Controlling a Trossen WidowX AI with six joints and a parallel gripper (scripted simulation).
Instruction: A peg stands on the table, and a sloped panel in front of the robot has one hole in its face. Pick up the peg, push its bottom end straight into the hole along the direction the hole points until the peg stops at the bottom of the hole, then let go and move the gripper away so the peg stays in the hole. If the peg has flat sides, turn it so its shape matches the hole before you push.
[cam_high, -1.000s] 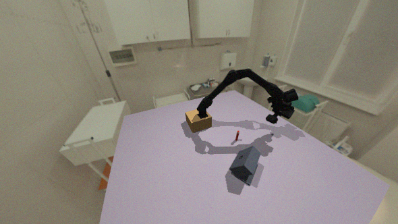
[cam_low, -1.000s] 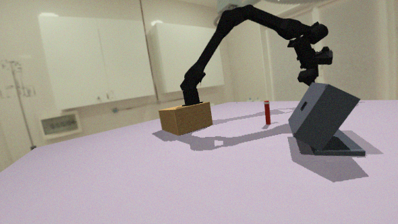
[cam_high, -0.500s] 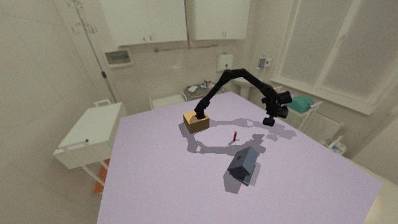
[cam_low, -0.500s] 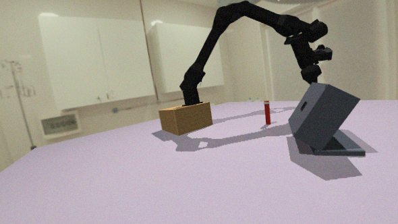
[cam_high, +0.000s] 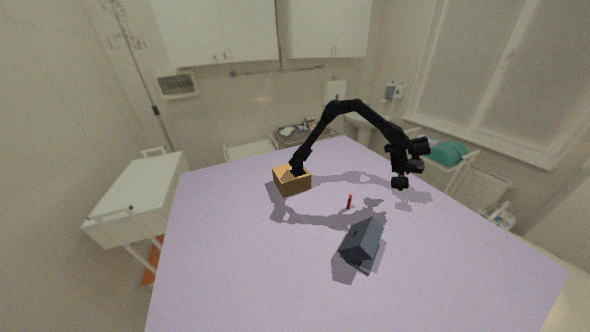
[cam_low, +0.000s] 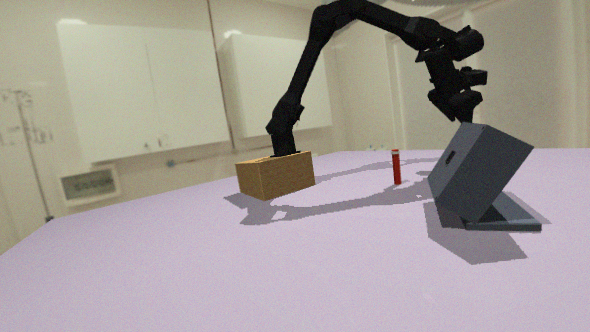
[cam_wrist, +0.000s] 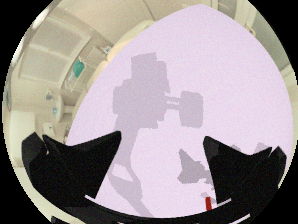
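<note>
Gripper (cam_high: 400, 183) hangs in the air off to the side of the red peg (cam_high: 349, 201), jaws spread wide, nothing between them. It's well above the lilac table (cam_high: 240, 260) and not over the peg yet; I'd call this the approach before the pick.

Peg stands upright on the table, free on all sides, between the tan base block (cam_low: 276, 174) and the grey sloped panel (cam_low: 475, 172). Upright and isolated makes sense: a top-down or side grasp has room for both fingers. In the wrist view only a sliver of the peg (cam_wrist: 206, 201) shows at the bottom edge, next to the right fingertip (cam_wrist: 242, 172), so the camera isn't centred on it.

Panel leans back on its flat foot, face tilted toward the arm's base, with the hole (cam_low: 449, 157) as a dark slot high on that face. The tilt means insertion has to run along the slope's normal, not straight down. Hole shape is too small to tell, same for the peg's cross-section.

No brands, labels or legible writing on peg, panel, block or arm. Wall box in the background has marks, unreadable.
</note>
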